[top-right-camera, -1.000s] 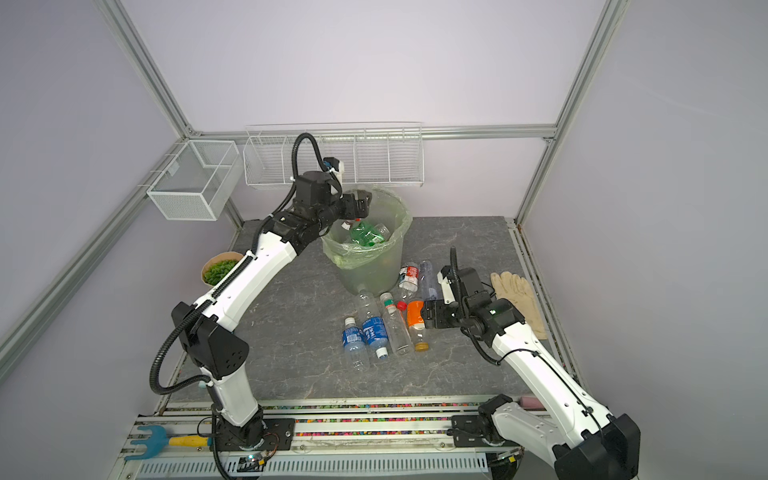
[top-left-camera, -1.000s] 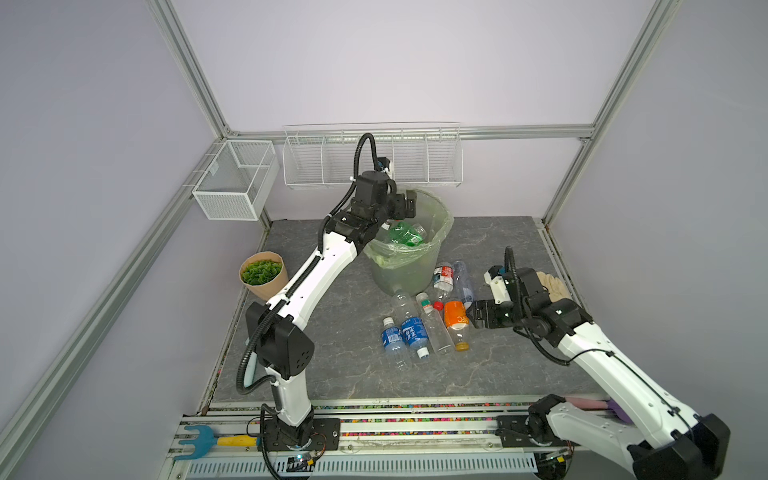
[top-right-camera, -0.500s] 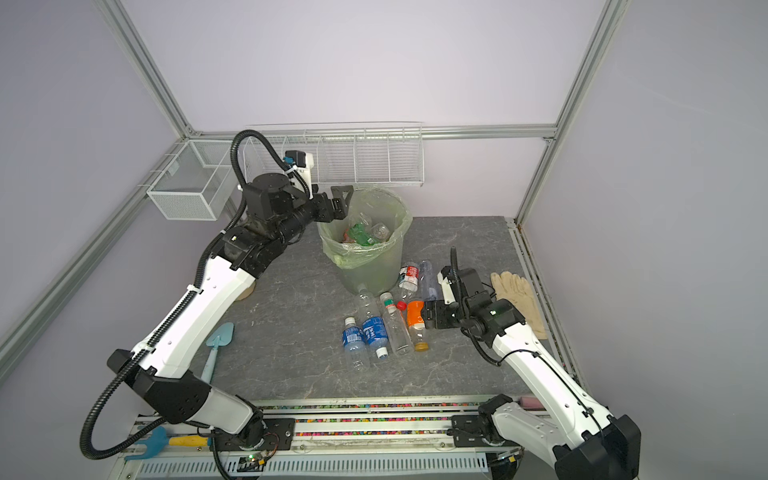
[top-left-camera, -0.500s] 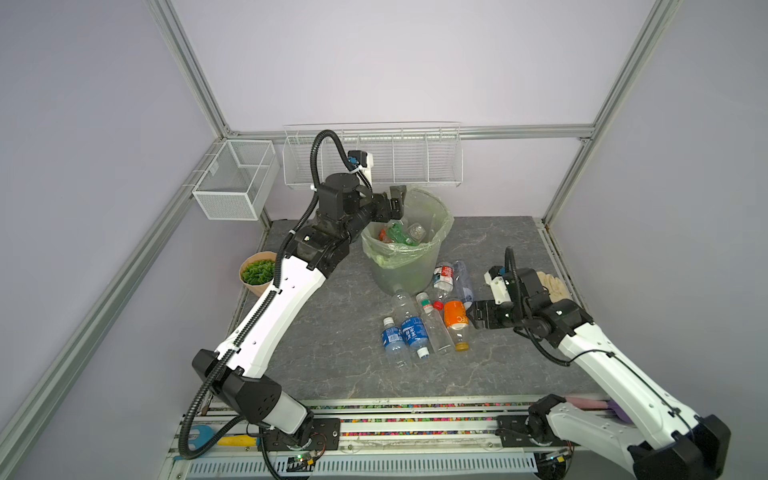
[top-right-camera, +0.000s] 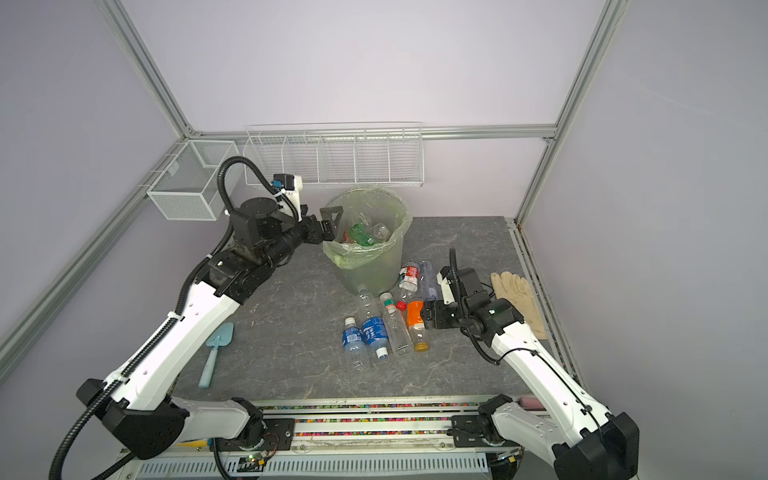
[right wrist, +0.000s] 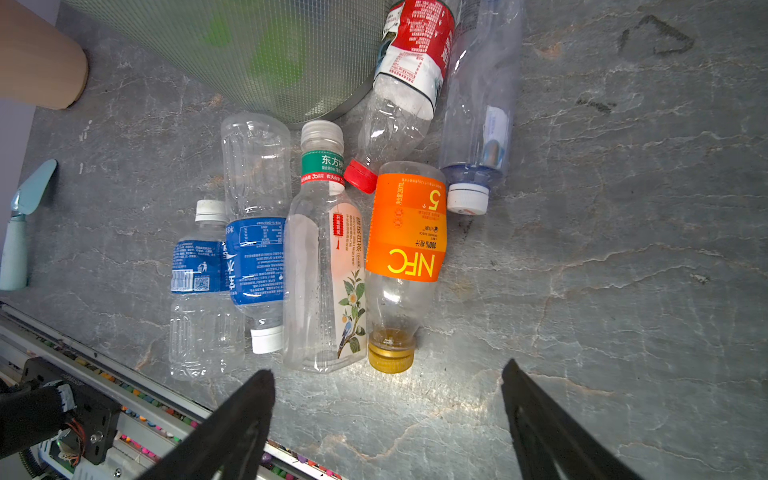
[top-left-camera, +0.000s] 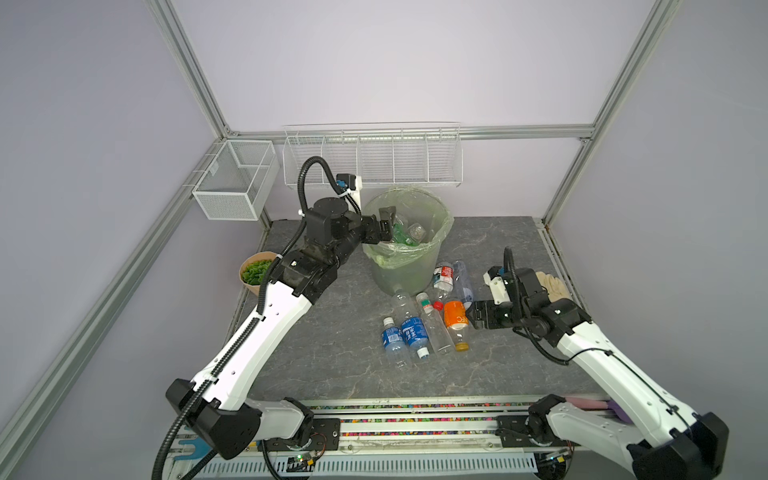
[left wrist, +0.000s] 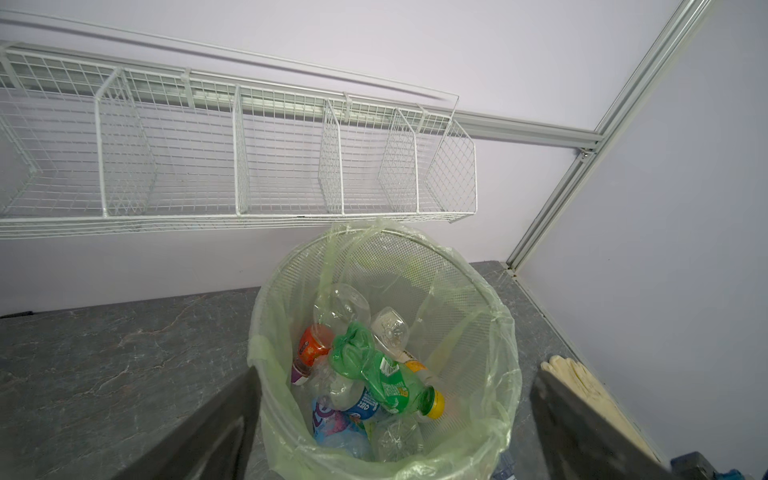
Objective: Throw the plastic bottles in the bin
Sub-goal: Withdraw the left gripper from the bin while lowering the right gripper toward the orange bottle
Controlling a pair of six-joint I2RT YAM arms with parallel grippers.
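Observation:
The bin [top-left-camera: 405, 274] stands at the back middle of the table, lined with a pale green bag. Several plastic bottles lie inside it, a green one [left wrist: 382, 374] on top. My left gripper [top-left-camera: 387, 222] hovers open and empty over the bin's left rim [left wrist: 498, 332]. In front of the bin several more bottles lie on the table: an orange-labelled one [top-left-camera: 455, 322], a clear tea bottle [right wrist: 324, 270], two blue-labelled ones [top-left-camera: 413, 332] and a red-labelled one [top-left-camera: 444, 276]. My right gripper [top-left-camera: 473, 318] is open and empty, low beside the orange-labelled bottle [right wrist: 409, 232].
A tan plant pot [top-left-camera: 255, 272] stands left of the bin, behind my left arm. A blue trowel [top-right-camera: 216, 347] lies front left. Pale gloves [top-left-camera: 550, 284] lie at the right edge. White wire baskets [top-left-camera: 374, 160] hang on the back wall.
My left arm has drawn back to the left, from over the bin's middle to its left rim, with the gripper still open. The right arm has not moved.

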